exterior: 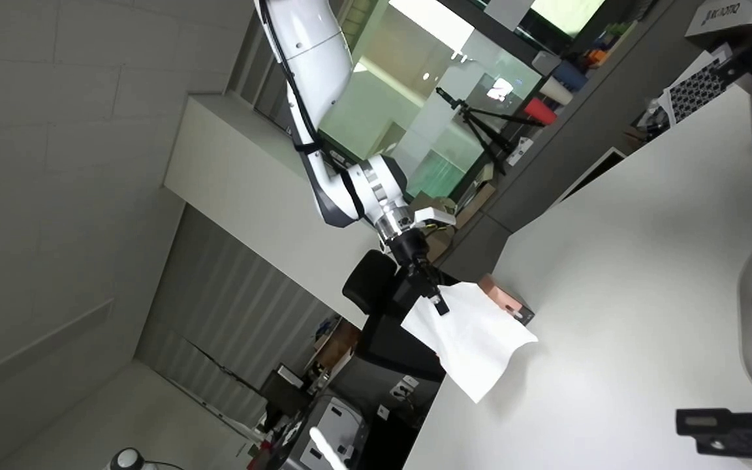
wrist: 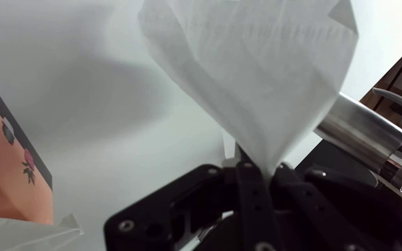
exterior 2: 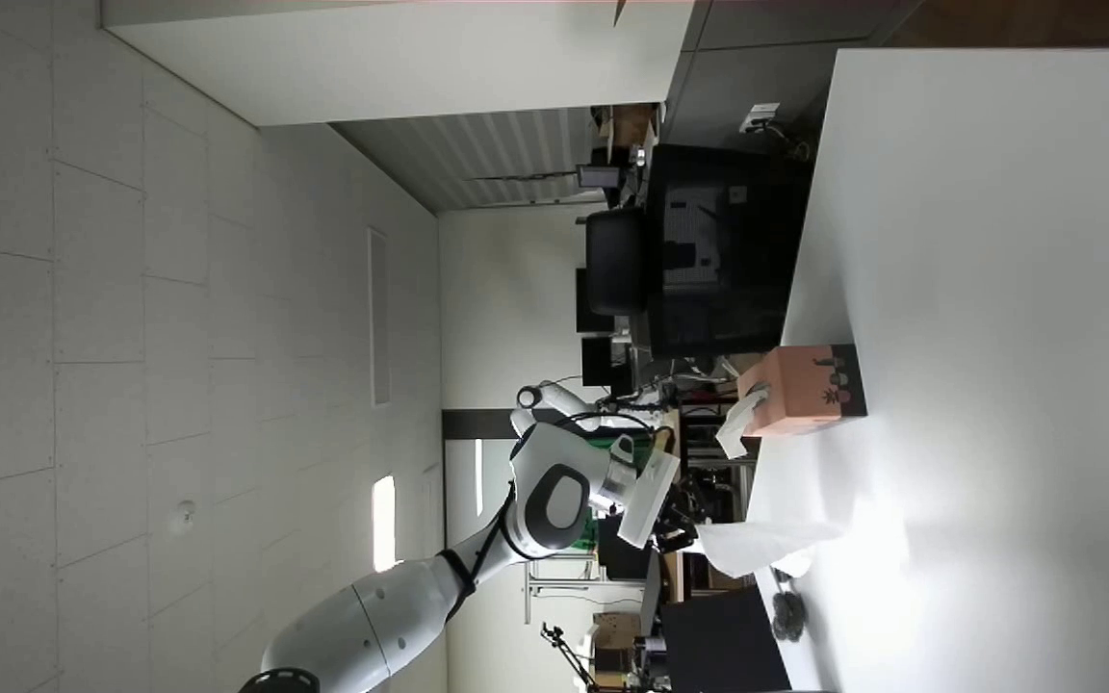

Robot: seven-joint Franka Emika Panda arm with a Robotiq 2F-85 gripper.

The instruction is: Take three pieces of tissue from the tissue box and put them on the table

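Tissue by one gathered end in the fully closed grip of the end effector

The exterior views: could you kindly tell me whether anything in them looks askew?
In both exterior views, the flat white tabletop appears tipped steeply sideways, yet the salmon-pink rectangular tissue box rests on it; the pictures themselves are probably rotated.

i'm seeing a black chair now, and there's a dark tripod with a red object near it.
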